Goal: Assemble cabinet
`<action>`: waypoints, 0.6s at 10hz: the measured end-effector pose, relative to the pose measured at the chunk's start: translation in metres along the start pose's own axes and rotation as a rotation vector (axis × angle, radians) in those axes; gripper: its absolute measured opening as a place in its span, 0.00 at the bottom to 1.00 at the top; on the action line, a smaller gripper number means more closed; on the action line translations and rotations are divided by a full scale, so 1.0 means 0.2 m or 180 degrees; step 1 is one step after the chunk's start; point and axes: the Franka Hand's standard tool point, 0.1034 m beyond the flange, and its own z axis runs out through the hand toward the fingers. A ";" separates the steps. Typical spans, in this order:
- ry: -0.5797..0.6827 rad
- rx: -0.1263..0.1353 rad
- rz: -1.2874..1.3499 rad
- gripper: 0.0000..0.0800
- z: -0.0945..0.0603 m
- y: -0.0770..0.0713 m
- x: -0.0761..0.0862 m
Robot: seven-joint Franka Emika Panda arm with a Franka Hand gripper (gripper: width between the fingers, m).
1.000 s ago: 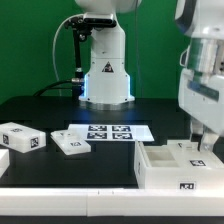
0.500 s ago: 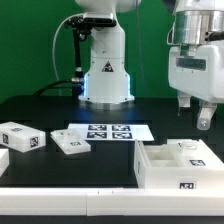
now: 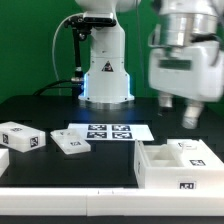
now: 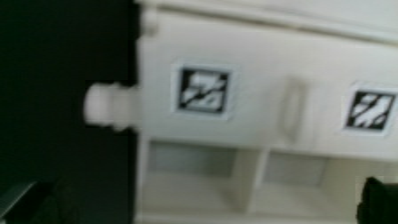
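The cabinet point(image 3: 180, 166) is a white open-topped box with tag markers, at the front on the exterior view's right, with a smaller tagged panel inside it. My gripper point(image 3: 178, 112) hangs in the air above the cabinet, toward its back left, apart from it. Its two dark fingers are spread and hold nothing. In the wrist view the cabinet point(image 4: 249, 90) fills the right two thirds of the picture, blurred, with two tags and a round peg on its side. The fingertips point(image 4: 377, 198) show only at the picture's corners, wide apart.
The marker board point(image 3: 103, 132) lies flat in the middle of the black table. Two loose white tagged blocks point(image 3: 24, 137) point(image 3: 70, 145) lie on the exterior view's left. The arm's white base point(image 3: 105, 70) stands at the back.
The gripper has risen from the cabinet's right part and moved up and toward the exterior view's left. The cabinet and the blocks have not moved.
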 end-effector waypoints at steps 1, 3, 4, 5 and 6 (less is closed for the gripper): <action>0.0020 0.0023 -0.0086 1.00 -0.01 0.10 0.09; 0.0065 0.0092 -0.0133 1.00 -0.05 0.03 0.19; 0.0066 0.0077 -0.0161 1.00 -0.04 0.04 0.19; 0.0067 0.0074 -0.0167 1.00 -0.04 0.04 0.19; 0.0075 0.0092 -0.0221 1.00 -0.03 0.04 0.20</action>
